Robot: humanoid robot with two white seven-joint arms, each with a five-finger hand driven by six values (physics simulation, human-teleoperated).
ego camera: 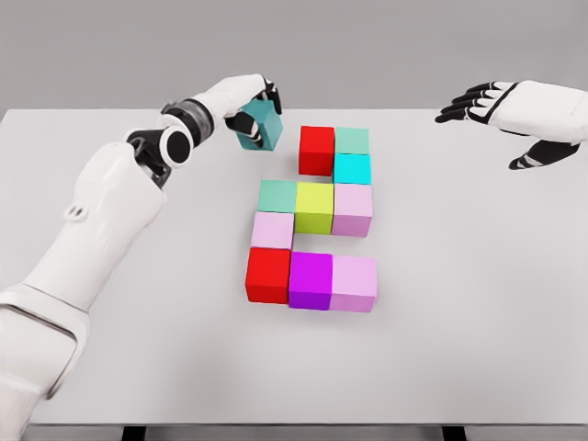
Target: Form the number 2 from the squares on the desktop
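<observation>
left hand [250, 108]: fingers clamped round tilted teal cube [256, 126]
step: level it, seat flush left of far red cube [316, 149]

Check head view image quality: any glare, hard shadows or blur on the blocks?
Head view: flat, even simulator light, no glare on the table; only soft faint shadows beside the blocks, e.g. the red block; edges slightly soft from compression; the teal block in the left hand stays legible.

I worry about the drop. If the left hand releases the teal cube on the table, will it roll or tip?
The teal cube probably will not roll: its faces are flat. It looks rigid, keeping its shape in the left hand. Held tilted, it may rock once on the white table before settling.
</observation>
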